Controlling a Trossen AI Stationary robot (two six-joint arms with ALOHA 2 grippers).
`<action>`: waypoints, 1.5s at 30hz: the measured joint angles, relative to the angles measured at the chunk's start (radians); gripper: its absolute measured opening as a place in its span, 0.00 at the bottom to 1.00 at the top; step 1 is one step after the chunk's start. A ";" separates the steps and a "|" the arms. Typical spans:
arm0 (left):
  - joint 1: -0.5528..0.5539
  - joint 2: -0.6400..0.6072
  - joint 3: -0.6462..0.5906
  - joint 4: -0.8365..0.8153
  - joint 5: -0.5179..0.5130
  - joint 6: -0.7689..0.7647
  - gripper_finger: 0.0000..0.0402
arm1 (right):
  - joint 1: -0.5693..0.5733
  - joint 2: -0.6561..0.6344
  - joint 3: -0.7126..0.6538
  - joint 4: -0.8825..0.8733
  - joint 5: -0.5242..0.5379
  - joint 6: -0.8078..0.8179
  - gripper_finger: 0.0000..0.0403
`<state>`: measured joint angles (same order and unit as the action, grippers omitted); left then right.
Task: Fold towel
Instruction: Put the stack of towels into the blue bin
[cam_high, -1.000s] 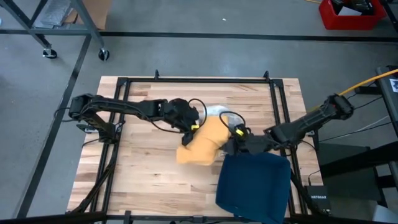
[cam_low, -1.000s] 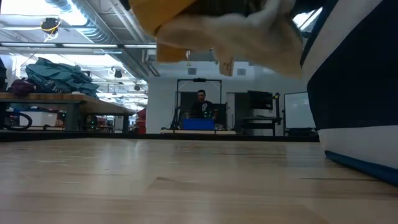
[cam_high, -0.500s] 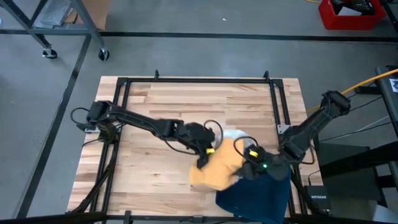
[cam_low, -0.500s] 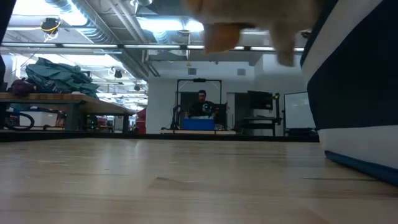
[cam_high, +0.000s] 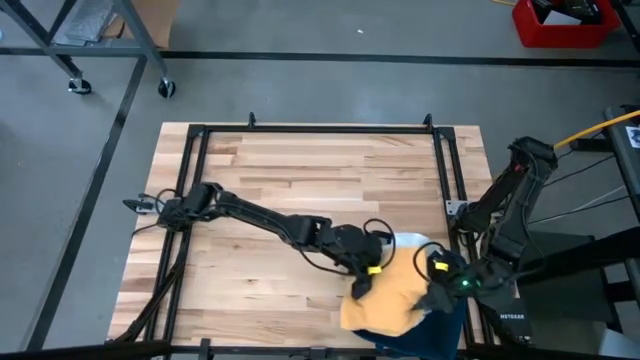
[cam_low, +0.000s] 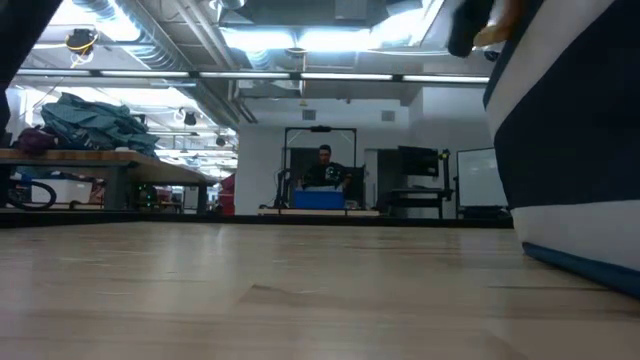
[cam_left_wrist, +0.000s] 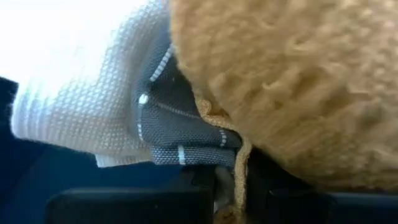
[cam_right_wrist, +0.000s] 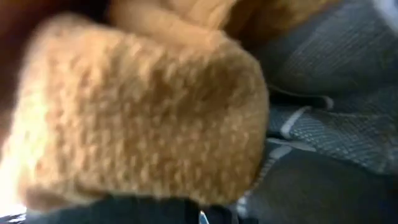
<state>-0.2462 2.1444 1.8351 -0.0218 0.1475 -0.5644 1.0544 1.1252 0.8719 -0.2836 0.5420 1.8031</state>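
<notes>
The orange-tan towel (cam_high: 385, 298) hangs bunched between my two grippers over the table's near right corner, above a navy fabric bin. My left gripper (cam_high: 362, 280) is shut on the towel's left side and my right gripper (cam_high: 433, 290) on its right side. A white and grey cloth (cam_high: 410, 243) lies against the towel's far side; the left wrist view shows this cloth (cam_left_wrist: 124, 118) beside the towel (cam_left_wrist: 286, 87). In the low view only a scrap of the towel (cam_low: 500, 12) shows at the top, beside the navy bin (cam_low: 570, 150). My left gripper pinches an edge of the towel (cam_left_wrist: 241, 163) between its two fingers, coming from the table's left and slanting a little downward. The towel bulges above and beyond the fingers, lifted clear of the table. How many layers it has I cannot tell. My right gripper is shut on the towel's right side (cam_right_wrist: 186, 186), coming from the table's right, slanting down. The bunched towel itself hides the place of contact. The towel hangs clear of the table.
The wooden table top (cam_high: 300, 170) lies bare to the left and far side, framed by a black rail (cam_high: 320, 128). The navy bin stands tall at the low view's right. Cables loop by both wrists. A person sits far back in the room (cam_low: 323, 165).
Both grippers have carried the towel from the table's middle toward its near right corner, over the navy bin; it stays lifted and bunched. The white and grey cloth has travelled along. The left arm has stretched out; the right has drawn back toward its base.
</notes>
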 joint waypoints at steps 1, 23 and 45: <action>0.000 0.020 0.018 0.001 -0.001 -0.002 0.07 | 0.020 0.002 0.000 -0.027 0.001 0.032 0.13; 0.030 0.125 0.058 -0.175 -0.069 0.097 0.08 | 0.063 0.223 0.001 -0.288 -0.370 0.508 0.16; 0.054 0.089 0.056 -0.208 -0.110 0.306 0.43 | 0.031 0.254 -0.002 -0.265 -0.474 0.389 0.40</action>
<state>-0.1923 2.2333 1.8912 -0.2298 0.0373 -0.2585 1.0851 1.3796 0.8700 -0.5490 0.0677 2.1924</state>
